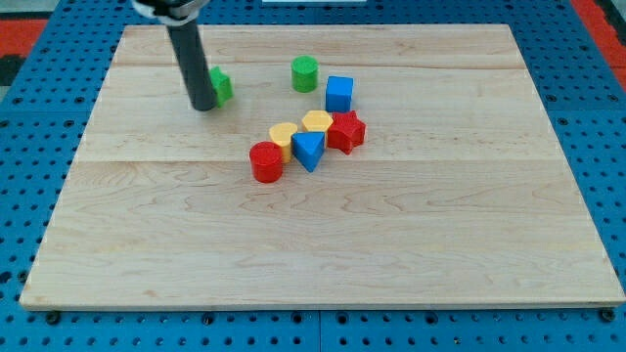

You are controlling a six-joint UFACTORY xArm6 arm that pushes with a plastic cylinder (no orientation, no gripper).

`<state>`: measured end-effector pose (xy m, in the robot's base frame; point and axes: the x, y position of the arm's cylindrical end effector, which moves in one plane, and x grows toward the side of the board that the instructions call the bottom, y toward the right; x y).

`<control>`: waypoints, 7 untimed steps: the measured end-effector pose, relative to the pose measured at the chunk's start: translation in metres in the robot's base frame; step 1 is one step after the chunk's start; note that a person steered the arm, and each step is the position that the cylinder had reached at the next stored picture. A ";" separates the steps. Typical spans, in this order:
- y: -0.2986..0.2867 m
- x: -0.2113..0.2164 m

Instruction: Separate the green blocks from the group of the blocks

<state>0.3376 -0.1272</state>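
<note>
My tip point(204, 106) rests on the board at the upper left, touching the left side of a green block point(222, 87) that is partly hidden behind the rod. A green cylinder point(305, 73) stands apart to the right of it, just left of a blue cube point(339, 94). Below them a cluster runs diagonally: a red star-shaped block point(346, 130), a yellow hexagonal block point(316, 121), a yellow block point(284, 135), a blue triangular block point(309, 150) and a red cylinder point(266, 161).
The wooden board point(323, 244) lies on a blue perforated table point(29, 147). A red surface point(29, 24) shows at the view's top corners.
</note>
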 end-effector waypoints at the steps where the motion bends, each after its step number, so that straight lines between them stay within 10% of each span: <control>1: 0.031 -0.025; 4: -0.036 -0.055; 7: 0.162 -0.055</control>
<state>0.2829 0.0353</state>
